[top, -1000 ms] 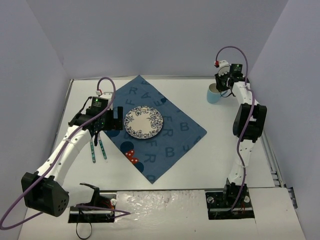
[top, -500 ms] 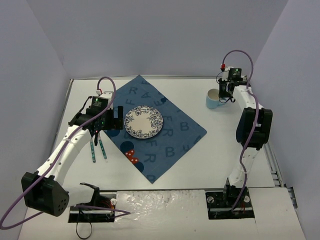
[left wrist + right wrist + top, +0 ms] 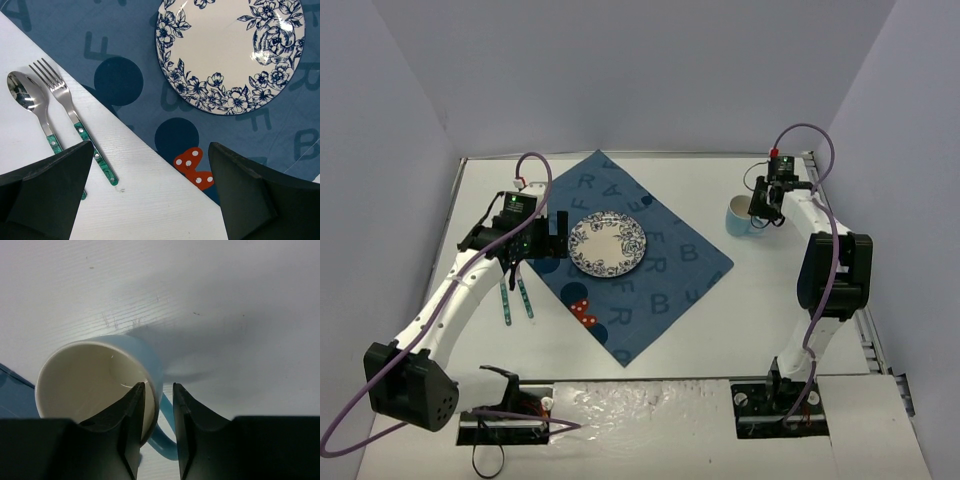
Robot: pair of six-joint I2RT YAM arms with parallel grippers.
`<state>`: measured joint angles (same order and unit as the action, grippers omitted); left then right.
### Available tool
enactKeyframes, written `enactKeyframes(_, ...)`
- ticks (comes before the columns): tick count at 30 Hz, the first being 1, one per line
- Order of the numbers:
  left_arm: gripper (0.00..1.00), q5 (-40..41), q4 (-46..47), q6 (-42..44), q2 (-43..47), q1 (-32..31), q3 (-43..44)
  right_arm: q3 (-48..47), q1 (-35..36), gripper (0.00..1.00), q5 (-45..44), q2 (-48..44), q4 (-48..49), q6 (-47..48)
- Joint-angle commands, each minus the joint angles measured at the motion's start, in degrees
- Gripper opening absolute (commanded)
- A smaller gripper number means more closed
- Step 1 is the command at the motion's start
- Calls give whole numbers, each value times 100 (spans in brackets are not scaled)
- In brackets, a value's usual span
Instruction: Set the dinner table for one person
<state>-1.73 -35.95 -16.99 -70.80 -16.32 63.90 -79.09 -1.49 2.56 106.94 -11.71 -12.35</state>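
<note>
Fingers [image 3: 131,412] of the right gripper [image 3: 158,386] closed on the wall of a pale blue ceramic mug with a cream inside [image 3: 85,375]: one finger inside the rim, the other outside, just beside the looped blue handle [image 3: 162,442]. Mug near the far right corner of the large white flat rectangular tabletop with thin metal edge trim [image 3: 750,310], just off the right point of a dark blue square cloth printed with letters and round dots [image 3: 655,285]. Not possible to tell whether the mug's base is touching the tabletop or held clear of it.

Left gripper [image 3: 150,145] spread wide open, gripping nothing, hanging above the cloth's left side, between cutlery and plate.

On the middle of the cloth, a round white plate with a navy floral border [image 3: 230,50], lying flat. Near it, on the cloth's near-left side, a printed red bow with white spots [image 3: 192,160]. Cloth laid as a diamond, one point toward the far edge, one toward the near edge.

Left of the cloth, on bare tabletop toward the left edge, a steel spoon with a green patterned handle [image 3: 22,92] and a matching steel fork [image 3: 60,95]: side by side, nearly parallel, close but apart. Spoon on the outer side, fork nearer the cloth, heads toward the far edge, handles toward the near edge.
</note>
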Motion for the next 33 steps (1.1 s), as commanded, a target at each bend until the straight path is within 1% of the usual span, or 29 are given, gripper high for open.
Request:
enactKeyframes(1, 97, -57, 229, -26, 5, 41, 70, -181, 267, 31, -67, -378, 94, 413)
enactKeyframes(5, 97, -64, 211, -6, 5, 41, 88, -484, 268, 33, 42, -304, -120, 1013)
enactKeyframes(9, 97, -81, 194, 39, -4, 41, 88, -985, 225, 33, 163, -25, -510, 1617)
enactKeyframes(17, 97, -55, 150, 82, 22, 49, 62, -1319, 192, 28, 446, 415, -657, 1744)
enactKeyframes(24, 97, -38, 100, 133, 99, 41, 27, -1475, 192, 26, 613, 683, -757, 2049)
enactKeyframes(27, 97, -29, 99, 144, 134, 41, 9, -1517, 192, 17, 664, 706, -772, 2120)
enactKeyframes(30, 97, -13, 94, 146, 149, 41, 0, -1522, 192, 2, 643, 653, -775, 2137)
enactKeyframes(31, 97, -1, 88, 134, 154, 41, -2, -1520, 192, 0, 607, 600, -780, 2131)
enactKeyframes(33, 97, 6, 93, 112, 169, 41, -22, -1503, 192, 0, 609, 428, -785, 2074)
